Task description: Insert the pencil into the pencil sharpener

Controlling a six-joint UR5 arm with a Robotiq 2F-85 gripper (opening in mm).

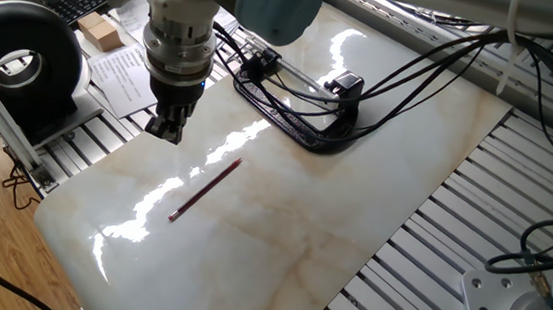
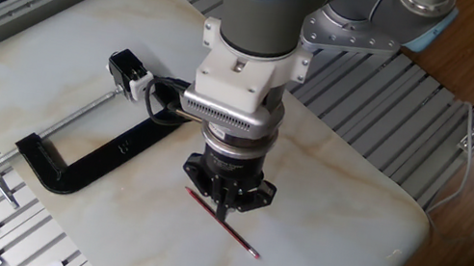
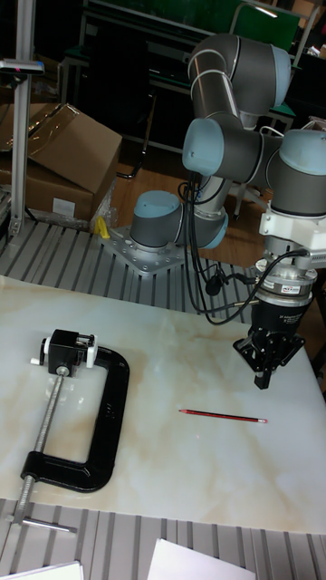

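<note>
In the tall fixed view, the pencil sharpener (image 3: 68, 352) is seen at the far left, a small black block with a pale face, held at the screw end of a large black C-shaped clamp (image 3: 86, 435) that lies flat on the marble table top (image 3: 163, 362). No contact between the sharpener and any other item but the clamp is observed.

Toward the middle, the pencil (image 3: 223, 416) is found lying flat on the table, well apart from the clamp. It is thin and dark red, and it is not gripped or touched by anything.

Further right, the gripper (image 3: 263, 380) is held above the table, pointing downward, on the far side of the pencil near its right-hand end. A clear gap is noted between the fingertips and the pencil. The fingers are seen drawn together into a narrow point, with nothing held between them.

In the other fixed view, the gripper (image 2: 223, 214) overlaps the pencil (image 2: 234, 234) in the picture. In one fixed view, the gripper (image 1: 168, 134) is seen above bare marble, apart from the pencil (image 1: 205, 189), with dark cables (image 1: 409, 63) trailing across the clamp (image 1: 293, 113).
</note>
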